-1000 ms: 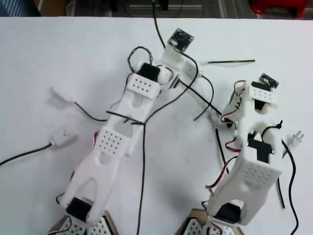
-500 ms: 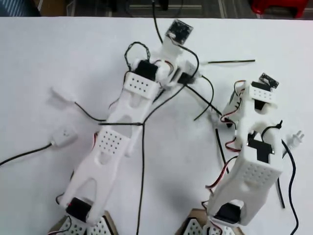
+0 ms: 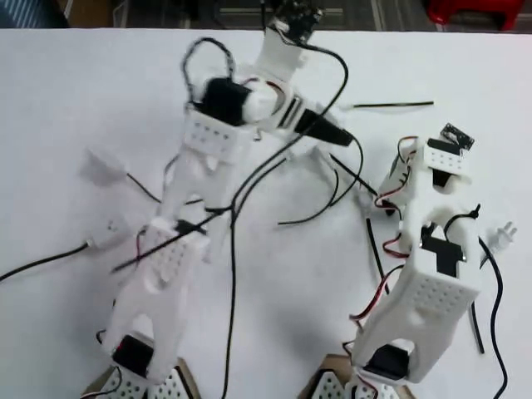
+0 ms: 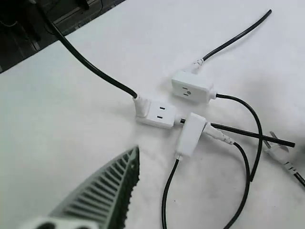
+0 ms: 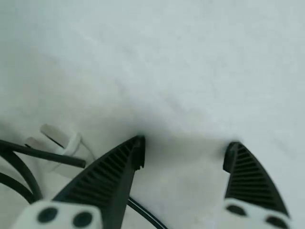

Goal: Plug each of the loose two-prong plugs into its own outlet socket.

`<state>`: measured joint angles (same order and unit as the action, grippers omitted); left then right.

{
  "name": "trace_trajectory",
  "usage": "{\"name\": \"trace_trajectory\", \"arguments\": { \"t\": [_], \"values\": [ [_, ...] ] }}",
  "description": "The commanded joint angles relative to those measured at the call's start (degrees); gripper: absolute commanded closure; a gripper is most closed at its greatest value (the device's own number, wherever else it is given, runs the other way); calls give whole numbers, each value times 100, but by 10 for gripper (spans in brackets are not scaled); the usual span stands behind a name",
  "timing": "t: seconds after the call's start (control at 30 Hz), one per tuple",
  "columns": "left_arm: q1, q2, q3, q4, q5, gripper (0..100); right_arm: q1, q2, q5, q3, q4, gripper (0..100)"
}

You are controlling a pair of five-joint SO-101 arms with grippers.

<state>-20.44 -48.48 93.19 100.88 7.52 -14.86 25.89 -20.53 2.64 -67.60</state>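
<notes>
On the white table (image 3: 66, 83) my right gripper (image 5: 185, 143) hangs released, jaws apart and empty, with a small white two-prong plug (image 5: 59, 143) just beside one finger. The left gripper (image 3: 328, 133) sits nearer the far edge, and I cannot tell whether it is released or clenched. In its wrist view two white outlet sockets on black cables lie near each other, the slotted socket (image 4: 159, 113) and the square socket (image 4: 190, 87). A white angled plug (image 4: 190, 136) touches the slotted socket's face.

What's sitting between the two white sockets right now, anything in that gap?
Nothing: the left wrist view shows bare table between the thick-cabled socket and the other socket. The white plug lies beside them, outside that gap.
</notes>
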Motion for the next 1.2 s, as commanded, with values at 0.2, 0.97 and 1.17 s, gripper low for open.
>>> {"name": "trace_trajectory", "arguments": {
  "t": [0.2,0.97,1.17],
  "values": [
    [2009,2642,-1152,176,-18,427,145,-92,70,-70,251,732],
    [4629,4031,-8914,-3622,-2119,427,233,-84,70,-70,251,733],
    [4831,3943,-10576,-5591,-2927,427,233,-84,70,-70,251,733]
  ]
}}
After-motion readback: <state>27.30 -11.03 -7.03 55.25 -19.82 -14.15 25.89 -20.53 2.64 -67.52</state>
